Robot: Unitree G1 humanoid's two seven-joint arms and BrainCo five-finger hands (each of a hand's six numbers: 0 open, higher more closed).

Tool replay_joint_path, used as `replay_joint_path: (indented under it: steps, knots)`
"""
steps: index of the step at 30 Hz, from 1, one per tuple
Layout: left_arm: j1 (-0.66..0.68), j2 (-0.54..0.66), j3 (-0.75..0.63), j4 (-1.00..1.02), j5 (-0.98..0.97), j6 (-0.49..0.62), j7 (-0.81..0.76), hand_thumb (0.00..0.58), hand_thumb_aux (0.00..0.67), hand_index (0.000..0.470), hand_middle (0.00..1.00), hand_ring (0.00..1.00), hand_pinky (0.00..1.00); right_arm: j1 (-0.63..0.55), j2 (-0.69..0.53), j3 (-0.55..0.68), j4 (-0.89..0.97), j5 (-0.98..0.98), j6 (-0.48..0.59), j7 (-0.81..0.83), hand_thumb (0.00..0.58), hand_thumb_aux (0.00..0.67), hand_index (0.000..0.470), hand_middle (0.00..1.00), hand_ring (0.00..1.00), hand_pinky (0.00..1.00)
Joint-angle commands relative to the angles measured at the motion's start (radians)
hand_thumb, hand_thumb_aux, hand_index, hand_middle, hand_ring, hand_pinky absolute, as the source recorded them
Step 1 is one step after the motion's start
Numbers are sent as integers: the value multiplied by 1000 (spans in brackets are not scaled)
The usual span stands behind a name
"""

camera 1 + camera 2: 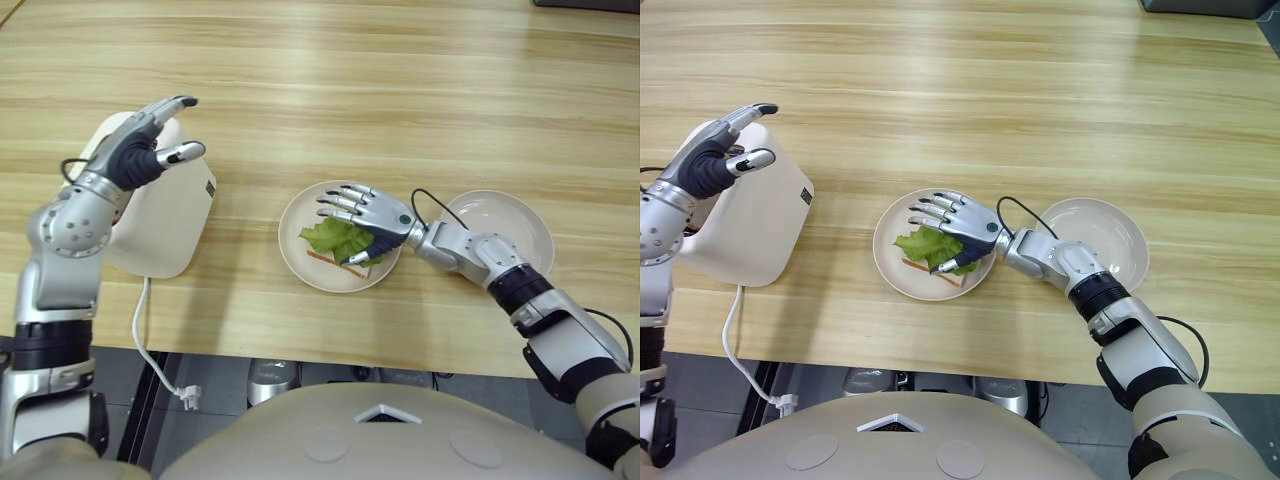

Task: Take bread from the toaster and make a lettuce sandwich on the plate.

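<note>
Starting with the left eye view: where was the bread (325, 259)?

— One slice lay flat on the plate (303, 208), toward the plate's six o'clock side, with the lettuce (325, 238) on top of it. Its visible long edge ran roughly from nine to three o'clock, tipped slightly toward four.

And the right hand (370, 213)?

— It came in from three o'clock. The fingers were spread wide over the leaf and pointed toward nine or ten, with the thumb tip down by the slice's four o'clock corner. It pinched nothing; I judged it was there to settle the leaf flat.

The left hand (140, 150)?

— It was above the twelve o'clock end of the toaster (165, 225), loosely spread, thumb apart from the fingers, holding nothing. The toaster stood at nine o'clock from the plate, its long axis twelve to six. The hand was probably poised for a second slice, but the slot was hidden, so I couldn't tell whether bread was in it.

Did the right eye view add anything?

— Same layout. An empty dish (1110, 230) sat just beside the plate at three o'clock, partly under the right wrist. The toaster's cord (724, 330) trailed off the table (1040, 100) toward six, its plug hanging free. No top slice lay on the leaf, so the sandwich looked half made.
</note>
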Motion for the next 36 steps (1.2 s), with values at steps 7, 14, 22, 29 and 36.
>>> replay_joint_path:
  steps: [7, 14, 22, 29, 36]
  knots:
    - [160, 184, 147, -81, 225, 133, -19, 0, 0, 0, 0, 0, 0, 95, -103, -157, -208, 117, 44, 44, 0, 0, 0, 0, 0, 0]
    - [206, 218, 118, -49, 299, 183, -30, 0, 0, 0, 0, 0, 0, 136, -110, -230, -266, 159, 73, 66, 0, 0, 0, 0, 0, 0]
    - [238, 190, 83, -57, 294, 191, -41, 0, 0, 0, 0, 0, 0, 152, -112, -248, -261, 165, 76, 64, 0, 0, 0, 0, 0, 0]
    - [219, 182, 66, -43, 284, 175, -36, 452, 355, 244, 0, 0, 0, 153, -100, -254, -248, 159, 76, 60, 0, 0, 0, 0, 0, 0]
    - [206, 180, 80, -25, 261, 143, -15, 580, 670, 460, 0, 0, 0, 160, -105, -263, -236, 161, 75, 51, 0, 0, 0, 0, 0, 0]
